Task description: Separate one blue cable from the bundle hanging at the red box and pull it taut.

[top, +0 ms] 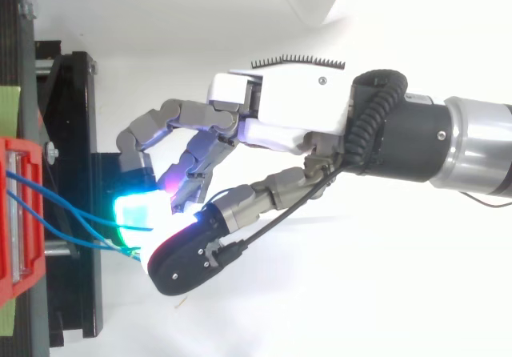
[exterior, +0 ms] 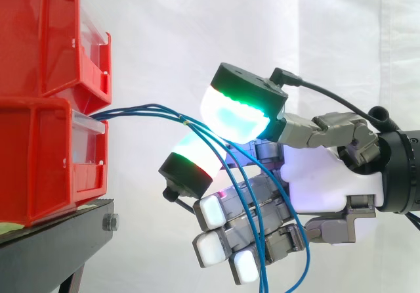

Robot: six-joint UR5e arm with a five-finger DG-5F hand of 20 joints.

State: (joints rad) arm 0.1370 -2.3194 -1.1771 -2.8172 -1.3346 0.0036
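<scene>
Several thin blue cables come out between the two stacked red bins, arch to the right and hang down in front of my hand. Two green-glowing fingertips close together on the strands near the top of the arch, and at least one cable is pinched between them. The remaining fingers are curled below, with white pads, and loose strands drape over them down to the frame's lower edge. In the top view the hand reaches left toward the red bin, and the cables run from the bin to the green pads.
The bins stand on a black stand at the left, with a bolt at its front corner. A white curtain hangs behind. Open room lies below and to the right of the stand's edge, where the arm comes in.
</scene>
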